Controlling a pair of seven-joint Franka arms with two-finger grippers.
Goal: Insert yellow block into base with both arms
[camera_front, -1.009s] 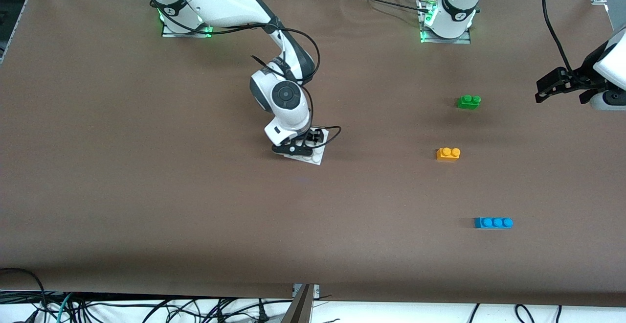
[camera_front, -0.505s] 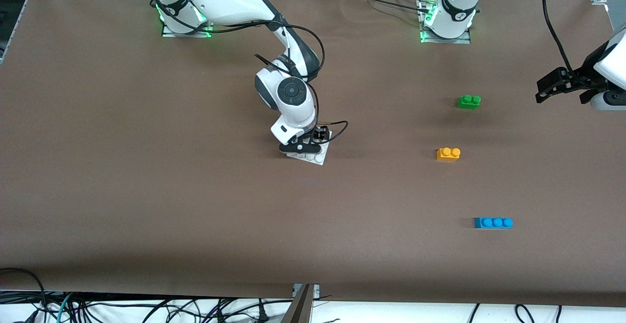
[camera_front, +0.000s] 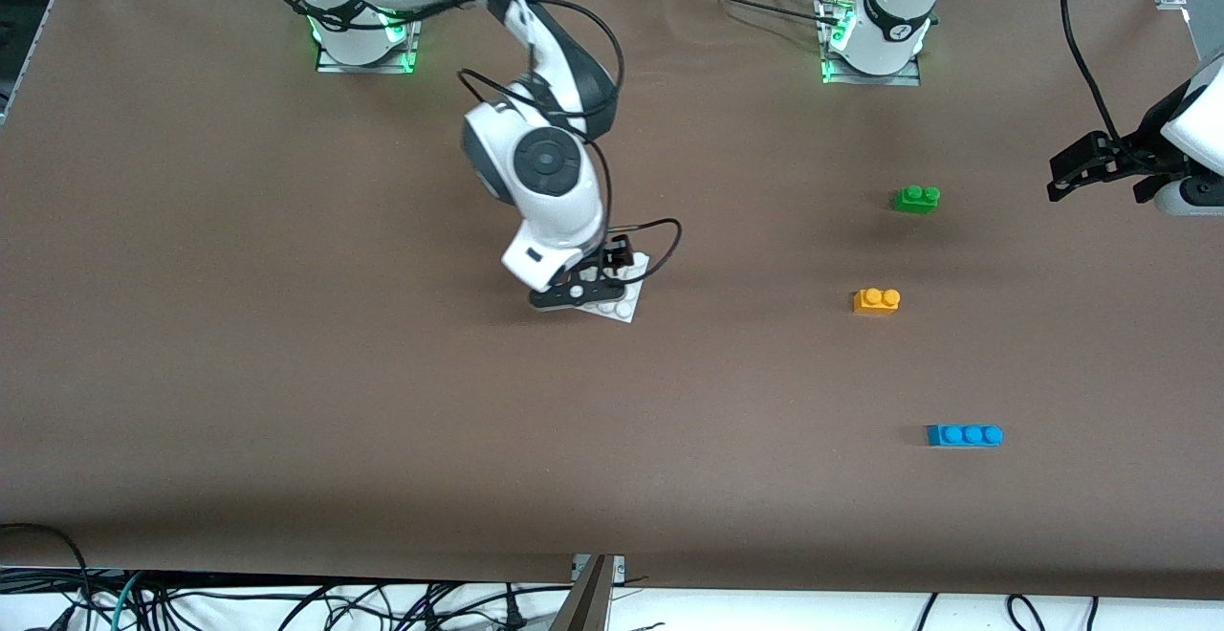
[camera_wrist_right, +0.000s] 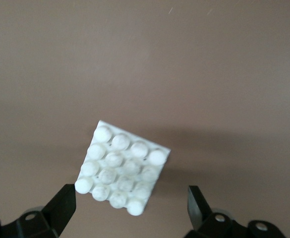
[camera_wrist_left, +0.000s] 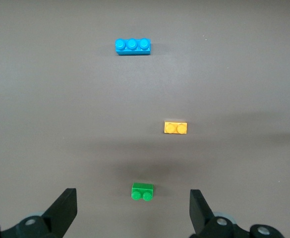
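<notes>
The yellow block (camera_front: 876, 300) lies on the table toward the left arm's end, between a green brick and a blue brick; it also shows in the left wrist view (camera_wrist_left: 176, 127). The white studded base (camera_front: 623, 304) lies flat near the table's middle. My right gripper (camera_front: 591, 285) is rising well above it, open. In the right wrist view the base (camera_wrist_right: 122, 166) lies under and between the spread fingers of the right gripper (camera_wrist_right: 130, 194), not gripped. My left gripper (camera_front: 1054, 180) waits, open and empty, in the air at the left arm's end of the table (camera_wrist_left: 132, 197).
A green two-stud brick (camera_front: 916, 198) lies farther from the front camera than the yellow block, and shows in the left wrist view (camera_wrist_left: 143, 191). A blue three-stud brick (camera_front: 964, 435) lies nearer, also seen in that view (camera_wrist_left: 132, 45). A brown mat (camera_front: 287, 373) covers the table.
The right arm's wrist has risen and swung a little toward the right arm's end over the base. The base has shifted slightly; the bricks and the left arm have not moved.
</notes>
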